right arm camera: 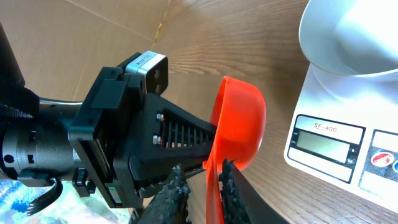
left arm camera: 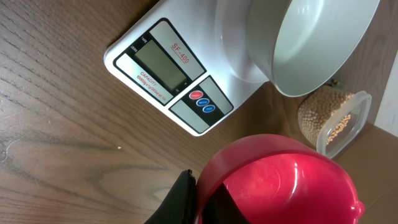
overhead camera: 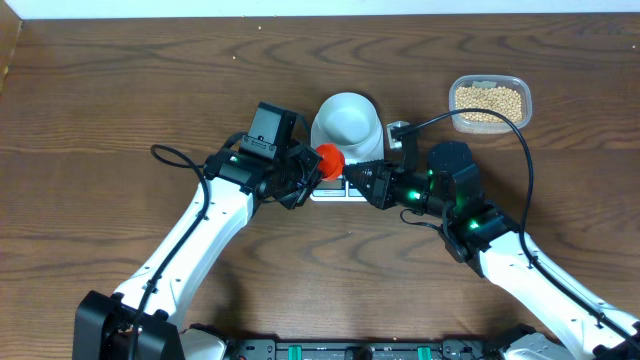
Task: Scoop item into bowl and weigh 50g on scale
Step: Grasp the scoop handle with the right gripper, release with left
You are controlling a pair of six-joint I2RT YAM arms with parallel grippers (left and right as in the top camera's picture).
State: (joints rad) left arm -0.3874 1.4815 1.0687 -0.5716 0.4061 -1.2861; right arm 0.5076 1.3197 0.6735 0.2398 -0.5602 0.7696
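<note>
An empty pale bowl (overhead camera: 347, 120) stands on the white scale (overhead camera: 330, 192), whose display (left arm camera: 160, 67) is blank. In front of the scale hangs an empty red scoop (overhead camera: 329, 159). My left gripper (overhead camera: 308, 168) is shut on the scoop's cup rim (left arm camera: 205, 174), one finger outside and one inside. My right gripper (overhead camera: 354, 177) is closing on the scoop's flat handle (right arm camera: 214, 186). Its right finger presses the handle, and a thin gap shows at the left fingertip (right arm camera: 177, 177). The item, tan beans (overhead camera: 489, 99), lies in a clear tub at the back right.
The clear tub (left arm camera: 348, 127) stands right of and behind the scale, apart from it. A black cable (overhead camera: 470, 115) runs from the right arm past the tub. Both arms meet at the scale's front edge (right arm camera: 323, 168). Bare wood lies to the left and front.
</note>
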